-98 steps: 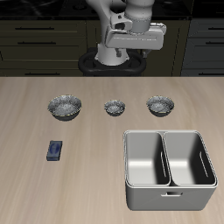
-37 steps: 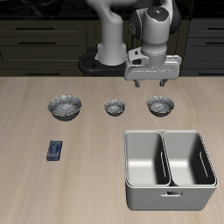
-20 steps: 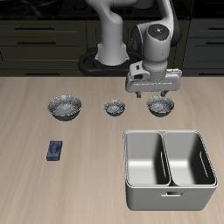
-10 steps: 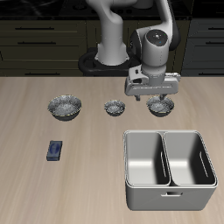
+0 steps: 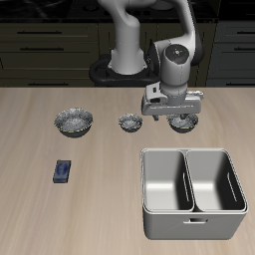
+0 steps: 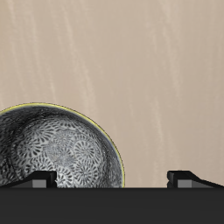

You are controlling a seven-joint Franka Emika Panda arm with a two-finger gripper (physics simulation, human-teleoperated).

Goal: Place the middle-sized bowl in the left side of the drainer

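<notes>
Facing up, seemingly level: middle-sized bowl (image 6: 54, 149)

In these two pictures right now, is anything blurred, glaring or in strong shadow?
Exterior view: even, soft light, all sharp; the gripper hides only the top part of the middle-sized bowl; the drainer walls show soft sheen, no harsh glare. Wrist view: the middle-sized bowl is sharp, with its speckled pattern clear, and a dark gripper body cuts it off.

Even, diffuse lighting is rendered throughout; the pale wooden table (image 5: 40, 214) is brightly lit, the cabinets behind it dim. Only faint shadows are cast beneath objects. Edges are sharp in both views, without blur or glare.
</notes>
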